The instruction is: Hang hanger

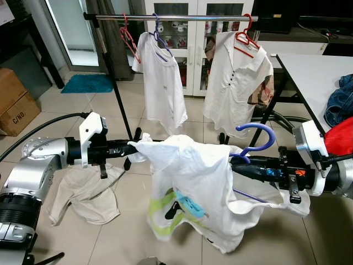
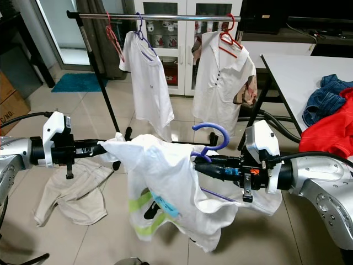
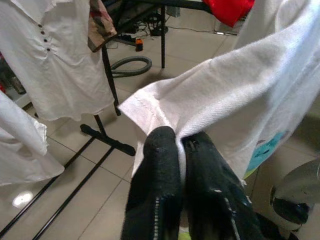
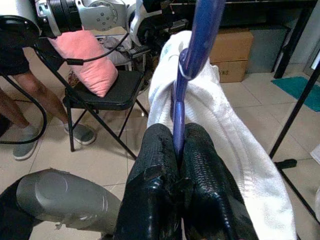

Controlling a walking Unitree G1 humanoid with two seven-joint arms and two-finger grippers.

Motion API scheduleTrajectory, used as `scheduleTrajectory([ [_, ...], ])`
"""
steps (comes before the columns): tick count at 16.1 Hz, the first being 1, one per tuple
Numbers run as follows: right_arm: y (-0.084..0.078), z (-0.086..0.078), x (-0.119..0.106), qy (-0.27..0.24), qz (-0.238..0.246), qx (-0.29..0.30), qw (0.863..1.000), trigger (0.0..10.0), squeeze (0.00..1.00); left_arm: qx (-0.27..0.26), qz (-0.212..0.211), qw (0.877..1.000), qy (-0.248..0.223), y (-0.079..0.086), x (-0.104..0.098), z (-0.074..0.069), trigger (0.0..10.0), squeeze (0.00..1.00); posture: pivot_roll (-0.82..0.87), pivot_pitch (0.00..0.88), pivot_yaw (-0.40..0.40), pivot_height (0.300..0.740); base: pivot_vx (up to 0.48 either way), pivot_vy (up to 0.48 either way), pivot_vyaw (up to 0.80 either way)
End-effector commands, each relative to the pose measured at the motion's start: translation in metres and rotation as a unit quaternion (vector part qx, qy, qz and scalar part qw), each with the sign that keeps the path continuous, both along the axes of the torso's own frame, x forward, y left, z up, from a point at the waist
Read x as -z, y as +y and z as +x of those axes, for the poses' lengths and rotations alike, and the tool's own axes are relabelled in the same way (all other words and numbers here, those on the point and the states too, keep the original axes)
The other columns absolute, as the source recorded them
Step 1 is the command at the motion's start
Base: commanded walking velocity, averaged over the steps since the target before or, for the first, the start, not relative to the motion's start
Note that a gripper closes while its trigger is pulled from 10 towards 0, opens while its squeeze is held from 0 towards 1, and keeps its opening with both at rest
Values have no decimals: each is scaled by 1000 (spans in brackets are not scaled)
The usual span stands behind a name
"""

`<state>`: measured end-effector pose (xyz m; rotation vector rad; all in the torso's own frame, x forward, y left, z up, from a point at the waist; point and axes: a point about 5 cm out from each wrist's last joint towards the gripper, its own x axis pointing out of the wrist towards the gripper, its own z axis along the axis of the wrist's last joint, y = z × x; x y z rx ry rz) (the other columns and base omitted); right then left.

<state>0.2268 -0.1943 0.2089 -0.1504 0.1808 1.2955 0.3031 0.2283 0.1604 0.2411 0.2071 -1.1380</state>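
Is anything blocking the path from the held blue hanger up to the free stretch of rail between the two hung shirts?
Nothing visible does. The blue hanger sits below the rail, and the gap between the left shirt and right shirt looks open.

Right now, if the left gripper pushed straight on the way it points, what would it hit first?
The left gripper points toward the robot's right, fingers shut on the white shirt. Straight on lies more of that shirt, then probably the blue hanger in the right gripper; depth is unclear.
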Motion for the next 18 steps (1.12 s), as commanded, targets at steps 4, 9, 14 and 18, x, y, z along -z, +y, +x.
scheduleTrajectory([
  [4, -7, 1, -2, -13, 4, 39, 999, 10000, 0, -36, -79, 995, -42, 7, -34, -4, 0, 0, 55, 18, 96, 740, 0, 0, 0],
  [9, -16, 3, 4, -8, 4, 63, 998, 10000, 0, -103, -147, 983, -50, 28, -47, -22, 0, 0, 63, 2, 89, 740, 0, 0, 0],
  [14, -22, 5, -1, -19, 5, 72, 997, 10000, 0, -183, -139, 972, -40, 47, -33, -35, 0, 0, 62, 0, 85, 740, 0, 0, 0],
  [18, -28, 6, -4, -21, 2, 78, 997, 10000, 0, -279, -131, 949, -74, 76, -34, -34, 0, 0, 65, 2, 79, 740, 0, 0, 0],
])
